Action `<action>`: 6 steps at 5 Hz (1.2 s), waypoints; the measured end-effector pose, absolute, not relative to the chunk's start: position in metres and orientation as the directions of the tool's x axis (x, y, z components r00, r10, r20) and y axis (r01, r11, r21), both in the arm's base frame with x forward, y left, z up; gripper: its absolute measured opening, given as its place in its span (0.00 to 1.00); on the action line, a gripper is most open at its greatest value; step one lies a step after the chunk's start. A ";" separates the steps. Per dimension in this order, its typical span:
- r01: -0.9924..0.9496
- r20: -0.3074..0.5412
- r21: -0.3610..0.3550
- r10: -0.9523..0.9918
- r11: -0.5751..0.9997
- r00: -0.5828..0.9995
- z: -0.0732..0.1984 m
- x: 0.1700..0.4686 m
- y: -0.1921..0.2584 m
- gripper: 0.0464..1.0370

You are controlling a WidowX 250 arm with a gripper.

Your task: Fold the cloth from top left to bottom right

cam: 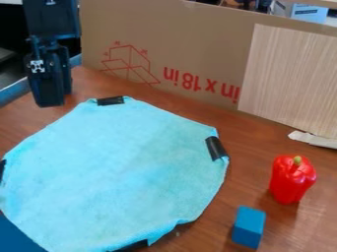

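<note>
The light blue cloth [118,172] lies spread out over the left and middle of the wooden table, its outline roughly eight-sided. Several black strips sit at its edges: at the top, the right, the far left and the bottom. The bottom right edge looks slightly rumpled. My black gripper [50,101] hangs at the upper left, above the table and up and left of the cloth's top black strip, apart from the cloth. Whether it is open or shut cannot be made out.
A red pepper [291,179] stands to the right of the cloth, with a blue block [249,227] below it. Behind the table rises a cardboard panel [191,44] with a wood-patterned board [289,78] against it. A torn pale scrap [313,139] lies at the right edge.
</note>
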State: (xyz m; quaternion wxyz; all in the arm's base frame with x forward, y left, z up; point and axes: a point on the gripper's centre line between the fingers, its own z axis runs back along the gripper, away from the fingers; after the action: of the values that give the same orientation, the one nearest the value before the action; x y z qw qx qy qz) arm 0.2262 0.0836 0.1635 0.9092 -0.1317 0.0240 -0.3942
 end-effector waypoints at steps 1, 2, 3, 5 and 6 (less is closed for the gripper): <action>0.707 0.052 -0.285 -0.726 0.648 0.686 0.157 0.227 0.084 0.96; 0.770 0.044 -0.435 -0.843 0.467 0.536 0.117 0.251 0.066 0.96; 0.760 0.032 -0.297 -0.789 0.579 0.614 0.106 0.261 0.069 0.96; 0.657 0.019 -0.121 -0.660 0.744 0.751 0.097 0.288 0.096 0.96; 0.619 0.030 -0.101 -0.619 0.779 0.785 0.102 0.304 0.114 0.96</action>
State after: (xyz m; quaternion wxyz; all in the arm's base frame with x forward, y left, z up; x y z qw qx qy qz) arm 0.3042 0.1136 0.1020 0.9432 -0.0528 0.0026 -0.3281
